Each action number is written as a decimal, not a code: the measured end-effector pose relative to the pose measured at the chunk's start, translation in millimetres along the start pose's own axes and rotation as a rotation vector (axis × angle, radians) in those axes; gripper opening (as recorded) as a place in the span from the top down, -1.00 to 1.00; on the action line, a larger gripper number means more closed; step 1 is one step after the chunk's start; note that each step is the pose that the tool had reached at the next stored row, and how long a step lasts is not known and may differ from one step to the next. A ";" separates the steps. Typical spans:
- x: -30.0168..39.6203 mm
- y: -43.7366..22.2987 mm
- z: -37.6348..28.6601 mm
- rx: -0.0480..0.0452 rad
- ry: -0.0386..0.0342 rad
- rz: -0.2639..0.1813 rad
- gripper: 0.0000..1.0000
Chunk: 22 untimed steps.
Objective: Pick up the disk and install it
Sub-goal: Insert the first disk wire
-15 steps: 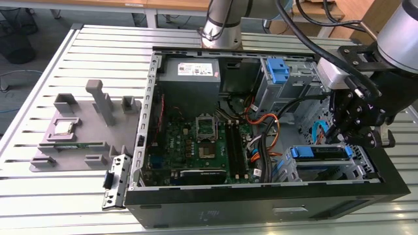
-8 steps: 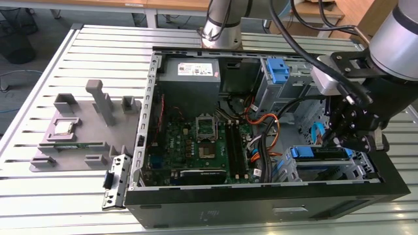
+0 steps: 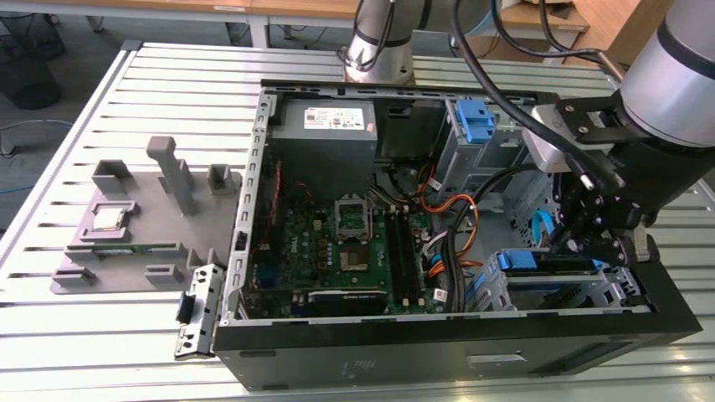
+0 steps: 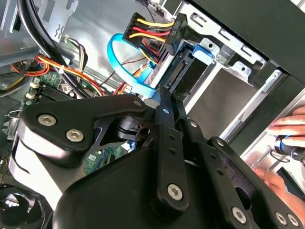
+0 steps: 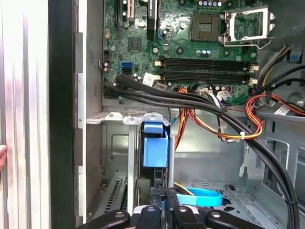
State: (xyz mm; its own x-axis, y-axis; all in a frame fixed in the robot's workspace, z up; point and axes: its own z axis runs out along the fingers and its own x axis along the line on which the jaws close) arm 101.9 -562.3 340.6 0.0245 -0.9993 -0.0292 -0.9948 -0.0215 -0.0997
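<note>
So: the disk (image 3: pixel 545 261) sits in the drive bay (image 3: pixel 621 289), lower right of the exterior view, inside the open case (image 3: pixel 447 339). It looks set on edge, thin side up. Its long axis runs roughly across that frame. The connector end points toward the case's black wall at the exterior view's right and the other end toward the motherboard.

Appearance: mostly the blue bracket and a dark edge show. In the first wrist view the disk (image 5: pixel 155 145) is a narrow slab between metal rails with a blue tab on the near end.

In the second wrist view the connector end faces the camera. A power plug (image 4: pixel 152 33) with yellow, red and black wires is just beside it; can't tell if it's seated. A blue cable (image 4: pixel 119 62) loops nearby.

The gripper (image 3: pixel 581 249) hangs right over the disk, jaws drawn narrow and nearly together in both wrist views. Can't tell if the tips touch it.

A hand (image 4: pixel 286 126) is outside the case wall.
</note>
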 end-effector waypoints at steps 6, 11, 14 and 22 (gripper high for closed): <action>0.1 0.4 4.0 0.0200 -0.0026 -0.011 0.68; 0.2 0.6 4.3 0.0208 -0.0027 -0.012 0.68; 0.9 0.7 4.4 0.0212 -0.0027 -0.012 0.68; 1.2 2.9 8.2 0.0287 -0.0027 -0.013 0.68</action>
State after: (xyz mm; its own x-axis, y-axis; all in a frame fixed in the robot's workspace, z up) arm 99.8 -563.3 332.1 0.0375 -0.9988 -0.0305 -0.9911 -0.0333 -0.1286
